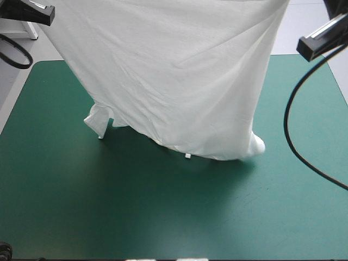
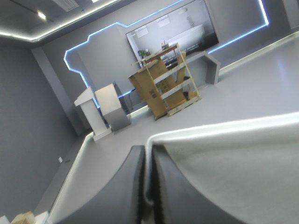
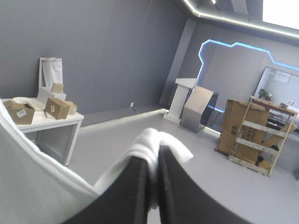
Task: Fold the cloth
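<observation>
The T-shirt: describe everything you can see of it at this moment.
The T-shirt is white, thin, softly creased fabric, lifted and hanging spread like a curtain over the teal-green table. The left gripper and the right gripper each pinch an upper edge, all but shut on the sheet. One sleeve dangles toward the table's left side, the other hangs lower toward its right. A small tag shows at the lowest edge. Whether that edge touches the table cannot be told.
</observation>
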Controlling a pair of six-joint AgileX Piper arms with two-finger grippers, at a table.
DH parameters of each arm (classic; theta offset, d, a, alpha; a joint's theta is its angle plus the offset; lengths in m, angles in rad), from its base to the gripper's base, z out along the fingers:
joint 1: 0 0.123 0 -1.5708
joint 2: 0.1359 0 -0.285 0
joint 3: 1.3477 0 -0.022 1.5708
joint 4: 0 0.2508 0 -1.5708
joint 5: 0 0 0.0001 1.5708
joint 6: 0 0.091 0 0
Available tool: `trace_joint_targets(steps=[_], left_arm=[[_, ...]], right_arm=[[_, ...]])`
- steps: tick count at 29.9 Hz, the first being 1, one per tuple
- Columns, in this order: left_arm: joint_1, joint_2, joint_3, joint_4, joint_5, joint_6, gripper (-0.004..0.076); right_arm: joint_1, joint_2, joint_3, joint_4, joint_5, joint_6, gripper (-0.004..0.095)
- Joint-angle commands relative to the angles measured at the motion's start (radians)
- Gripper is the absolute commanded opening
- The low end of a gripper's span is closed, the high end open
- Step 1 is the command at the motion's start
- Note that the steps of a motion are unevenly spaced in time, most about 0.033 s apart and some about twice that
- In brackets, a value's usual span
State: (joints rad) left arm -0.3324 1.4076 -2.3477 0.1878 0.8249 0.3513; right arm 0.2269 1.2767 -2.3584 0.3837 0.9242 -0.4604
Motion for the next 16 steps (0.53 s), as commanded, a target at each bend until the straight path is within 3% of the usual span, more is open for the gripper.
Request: trace_joint_targets(steps=[1,6,16], left_arm=[[0.000,-0.044,-0.107,-0.103,-0.059,0.030,0.0030],[-0.002,-0.046,-0.239,-0.208,-0.009,0.074,0.0029],[-0.002,0.005,-0.253,-0.223,0.002,0.077,0.0029]], right_arm=[[-0.001,-0.053,-0.022,0.003,-0.105,-0.018,-0.0015],[-0.001,-0.102,-0.022,-0.004,-0.139,-0.032,-0.0015],[-0.001,-0.068,-0.022,-0.058,-0.209,-0.034,-0.0015]])
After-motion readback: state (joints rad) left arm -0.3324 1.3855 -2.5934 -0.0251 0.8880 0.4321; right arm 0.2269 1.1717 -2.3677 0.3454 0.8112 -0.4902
